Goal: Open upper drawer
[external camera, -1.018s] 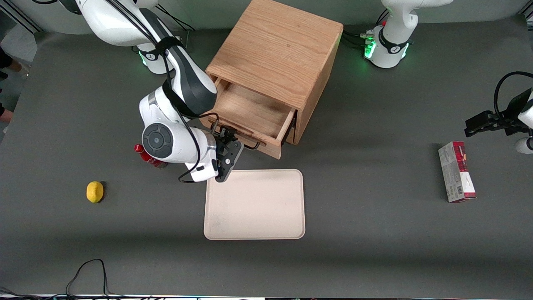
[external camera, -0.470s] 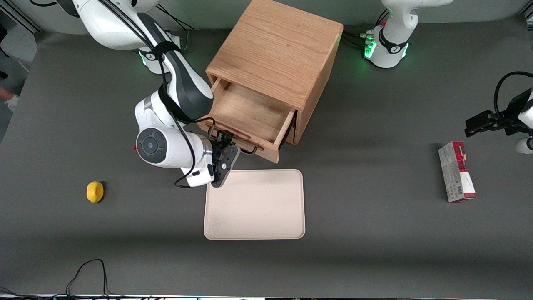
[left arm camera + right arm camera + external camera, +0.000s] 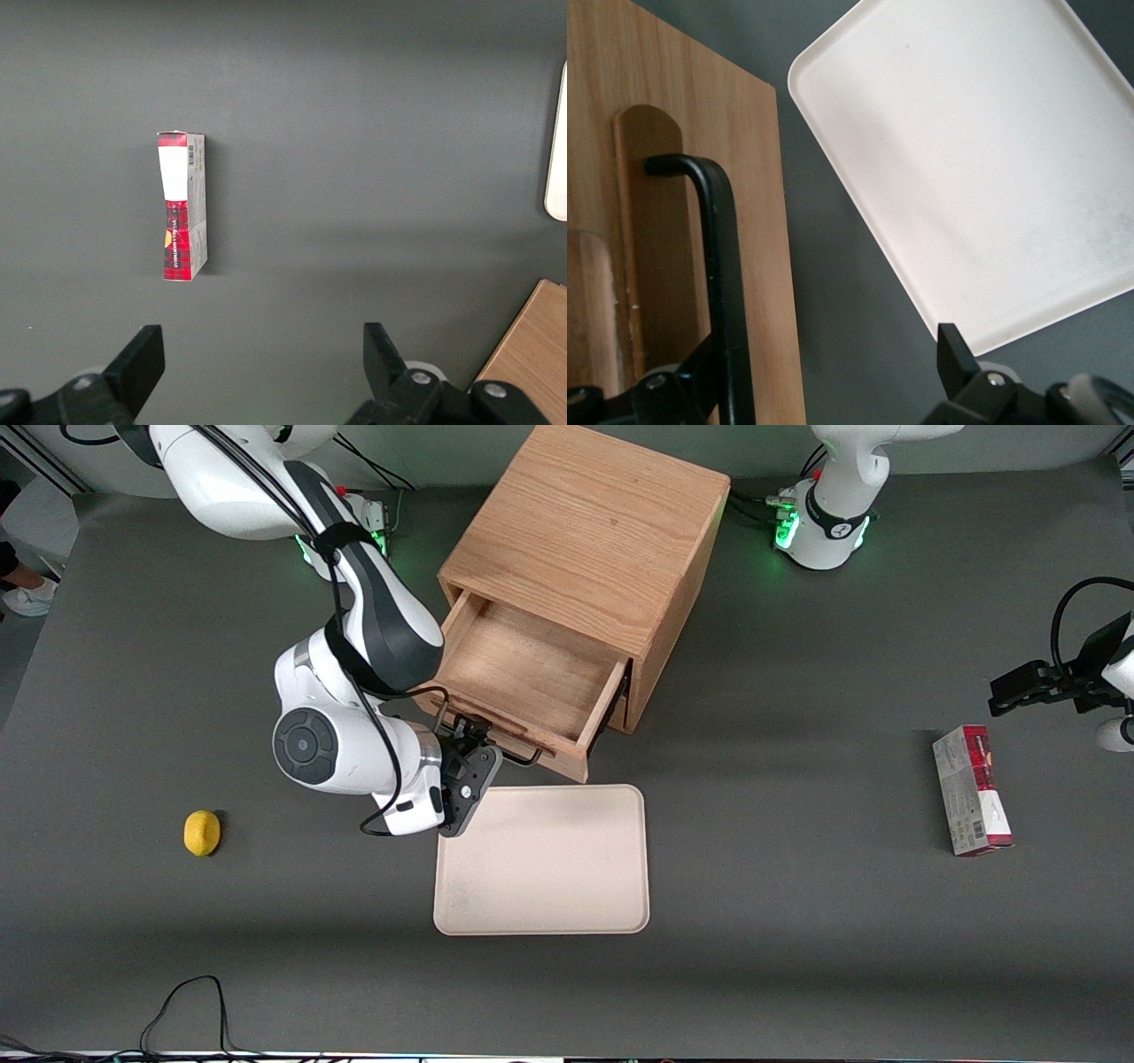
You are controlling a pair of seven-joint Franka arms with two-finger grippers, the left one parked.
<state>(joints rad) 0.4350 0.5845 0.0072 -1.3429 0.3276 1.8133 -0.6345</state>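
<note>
upper drawer [image 3: 532, 677] farther out, tool [image 3: 467, 737] seemingly hooked

Showing matt, grained light oak on the pulled-out upper drawer [image 3: 523, 682], a smooth black wire handle [image 3: 719, 266] by the black gripper [image 3: 469, 737], a matt cream plastic tray [image 3: 542, 859].

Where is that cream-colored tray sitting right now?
In the front view, the cream tray lies flat on the table, in front of the pulled-out upper drawer and nearer the camera, with the gripper just above its corner.
</note>
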